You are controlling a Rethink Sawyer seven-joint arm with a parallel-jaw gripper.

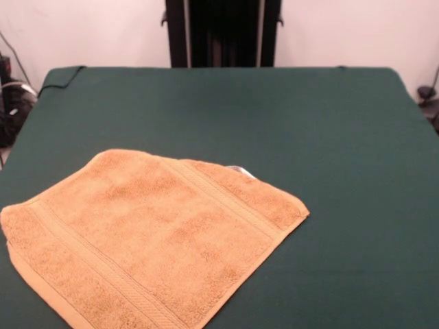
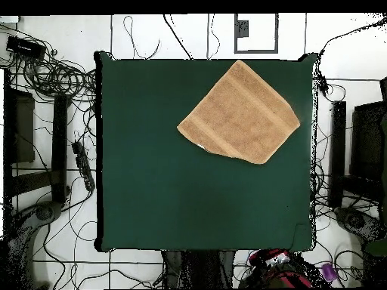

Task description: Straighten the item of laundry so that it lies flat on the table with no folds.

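The item of laundry [image 1: 151,240] is an orange-tan terry towel with woven border bands, lying at the near left of the table [image 1: 329,151] in the front view, turned like a diamond. Its near corner runs off the bottom of the picture. A bit of the white care label [image 1: 238,169] peeks out at its far edge. In the overhead view the towel [image 2: 240,113] lies near the table's [image 2: 166,196] top right corner and looks mostly flat, with one side shorter than the others. No gripper shows in the front view.
The robot's black pedestal [image 1: 221,33] stands at the table's far side. A red and black part of the arm [image 2: 276,264] shows drawn back below the table's edge in the overhead view. Cables [image 2: 53,75] lie on the floor around the table.
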